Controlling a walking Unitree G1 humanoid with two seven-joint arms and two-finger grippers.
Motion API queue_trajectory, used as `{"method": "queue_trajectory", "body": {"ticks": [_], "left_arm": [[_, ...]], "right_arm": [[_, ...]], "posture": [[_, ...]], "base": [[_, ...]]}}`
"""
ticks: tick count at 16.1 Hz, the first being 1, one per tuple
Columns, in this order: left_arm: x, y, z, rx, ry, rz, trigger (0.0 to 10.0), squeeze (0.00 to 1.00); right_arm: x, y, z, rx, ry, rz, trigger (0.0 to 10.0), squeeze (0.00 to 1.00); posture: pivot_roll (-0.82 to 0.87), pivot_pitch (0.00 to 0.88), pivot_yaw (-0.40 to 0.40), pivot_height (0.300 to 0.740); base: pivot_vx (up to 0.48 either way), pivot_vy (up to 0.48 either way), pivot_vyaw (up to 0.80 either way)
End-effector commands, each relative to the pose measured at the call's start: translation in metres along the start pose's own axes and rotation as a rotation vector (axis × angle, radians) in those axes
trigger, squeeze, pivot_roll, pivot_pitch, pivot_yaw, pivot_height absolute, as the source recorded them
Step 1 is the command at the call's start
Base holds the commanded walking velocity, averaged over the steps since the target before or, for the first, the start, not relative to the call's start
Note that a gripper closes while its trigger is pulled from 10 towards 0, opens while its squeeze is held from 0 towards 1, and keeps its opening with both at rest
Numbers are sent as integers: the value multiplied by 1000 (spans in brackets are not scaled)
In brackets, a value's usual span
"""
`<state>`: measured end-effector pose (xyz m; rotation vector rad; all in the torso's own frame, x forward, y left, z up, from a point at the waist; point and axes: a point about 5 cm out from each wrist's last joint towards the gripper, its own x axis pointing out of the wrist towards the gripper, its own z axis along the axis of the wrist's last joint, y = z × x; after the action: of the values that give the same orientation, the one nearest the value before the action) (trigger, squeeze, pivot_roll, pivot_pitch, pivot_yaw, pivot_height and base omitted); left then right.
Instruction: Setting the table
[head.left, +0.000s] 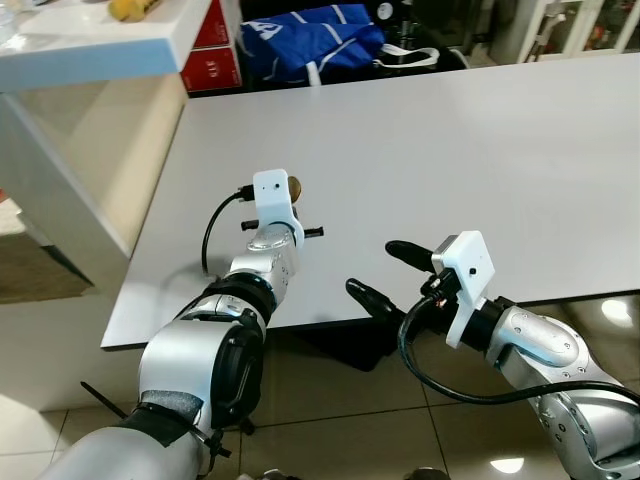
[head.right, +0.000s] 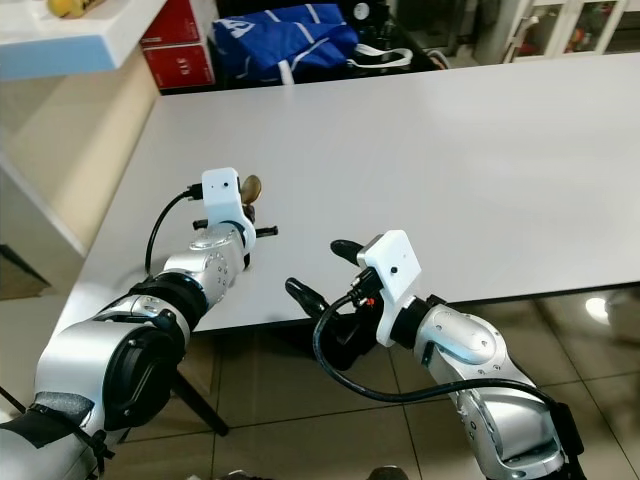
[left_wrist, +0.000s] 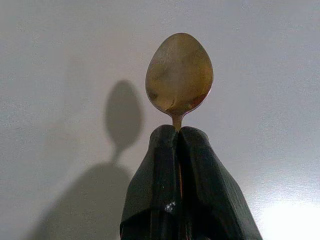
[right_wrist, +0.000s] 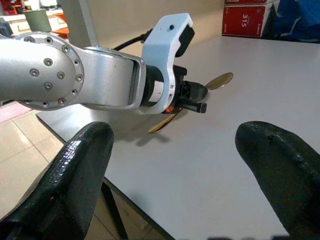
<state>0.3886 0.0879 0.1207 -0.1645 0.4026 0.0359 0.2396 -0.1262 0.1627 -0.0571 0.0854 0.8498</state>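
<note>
- The left gripper (left_wrist: 177, 137) is out over the near left part of the grey table (head.left: 480, 160), and its two black fingers (left_wrist: 155, 180) are pressed tight together on the thin neck of a golden spoon (left_wrist: 179, 75).
- The bowl of the spoon sticks out just past the fingertips, with its hollow side toward the wrist camera; it throws a spoon-shaped shadow on the tabletop beside it.
- In the right wrist view the spoon runs slantwise through the left gripper: its bowl (right_wrist: 220, 80) juts out on one side, raised off the surface, and its handle end points down toward the table on the other side. Whether the handle tip touches the tabletop cannot be told.
- From the head cameras only the brownish bowl of the spoon (head.left: 294, 188) peeks out beside the white camera block on the left wrist.
- The right gripper (head.left: 380, 273) hovers at the near edge of the table, well apart from the left one, with its fingers (right_wrist: 75, 170) spread wide and nothing between them.
- Beyond the far edge of the table lies a blue bag (head.left: 310, 40), with red boxes (head.left: 210, 55) beside it, and a white counter (head.left: 90, 45) stands to the left.
</note>
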Motion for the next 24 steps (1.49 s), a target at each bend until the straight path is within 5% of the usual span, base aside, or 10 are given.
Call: {"method": "queue_trajectory", "body": {"ticks": [1,5,7,14,15,19,20,24], "left_arm": [[0,2,-5,14,20,18,0,0],[-1,0,-8,32,25,5,0,0],[0,0,-8,41,24,2,10000,0],[0,2,-4,40,19,17,10000,0],[0,3,-4,38,22,21,10000,765],[0,4,-5,47,26,23,10000,839],[0,5,-5,50,26,23,10000,1000],[0,5,-4,53,24,25,10000,1000]], "right_arm": [[-1,6,2,5,-5,14,10000,0],[-2,8,2,10,-7,7,10000,0],[-3,10,1,9,-3,5,10000,0],[-4,12,1,12,-1,2,10000,0],[-3,12,0,13,-1,3,10000,0],[-3,14,0,15,1,5,10000,0],[-3,14,0,16,2,5,10000,0],[-3,15,-1,15,5,4,10000,0]], "posture": [[-311,48,120,740],[-321,51,122,740],[-327,49,125,740],[-329,47,128,740],[-329,47,128,740],[-328,42,126,740],[-328,42,126,740],[-330,44,124,740]], "base": [[0,0,0],[0,0,0],[0,0,0],[0,0,0],[0,0,0],[0,0,0],[0,0,0],[0,0,0]]}}
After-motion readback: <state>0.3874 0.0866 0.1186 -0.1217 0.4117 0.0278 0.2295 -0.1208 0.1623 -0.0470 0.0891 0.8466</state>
